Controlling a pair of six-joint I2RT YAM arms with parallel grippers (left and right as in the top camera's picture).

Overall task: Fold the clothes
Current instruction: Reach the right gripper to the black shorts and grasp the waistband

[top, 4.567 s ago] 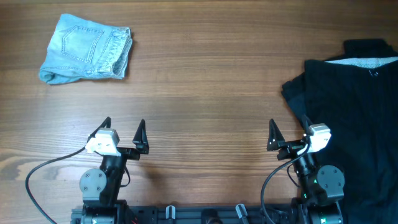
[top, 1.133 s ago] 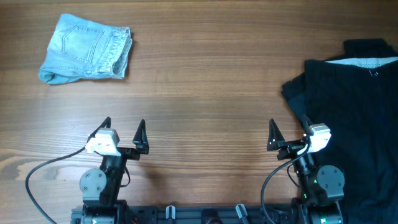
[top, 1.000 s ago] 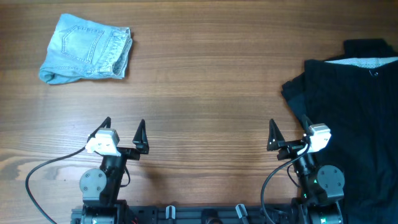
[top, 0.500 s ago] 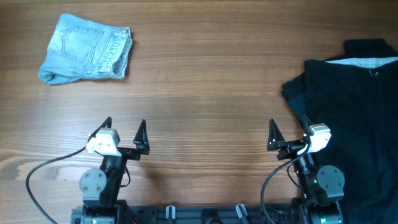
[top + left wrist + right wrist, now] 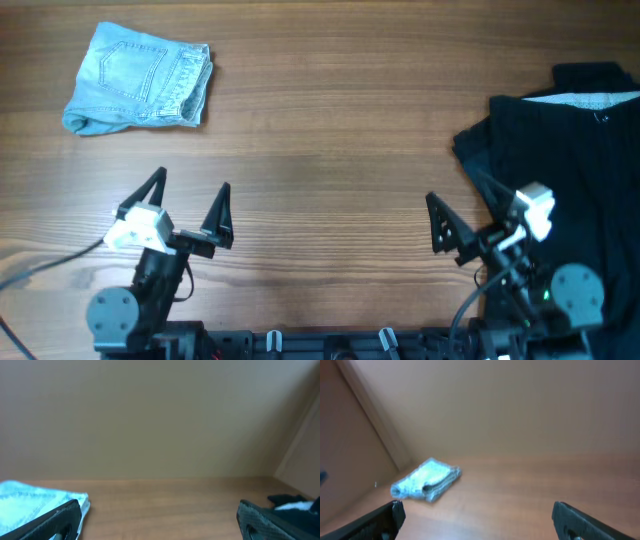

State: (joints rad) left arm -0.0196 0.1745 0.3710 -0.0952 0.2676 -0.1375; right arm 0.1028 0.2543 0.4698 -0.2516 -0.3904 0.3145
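Lying at ten o'clock is the denim (image 5: pixel 140 77), black clothes (image 5: pixel 575 140) at three; left gripper (image 5: pixel 192 180) and right gripper (image 5: pixel 454 187) both have fingers apart, empty.

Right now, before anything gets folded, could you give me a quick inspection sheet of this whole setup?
surface: wooden table, bare across the middle.
job's things: light-blue denim garment, folded, at the far left; black garments heaped at the right edge, a pale grey waistband showing on top.
clutter: nothing seen.
grippers: left gripper open, holding nothing, over bare wood; right gripper open, holding nothing, at the near edge of the black garments.
cables: grey cable runs from the left arm toward the table's left edge.
surroundings: plain beige wall behind the table.
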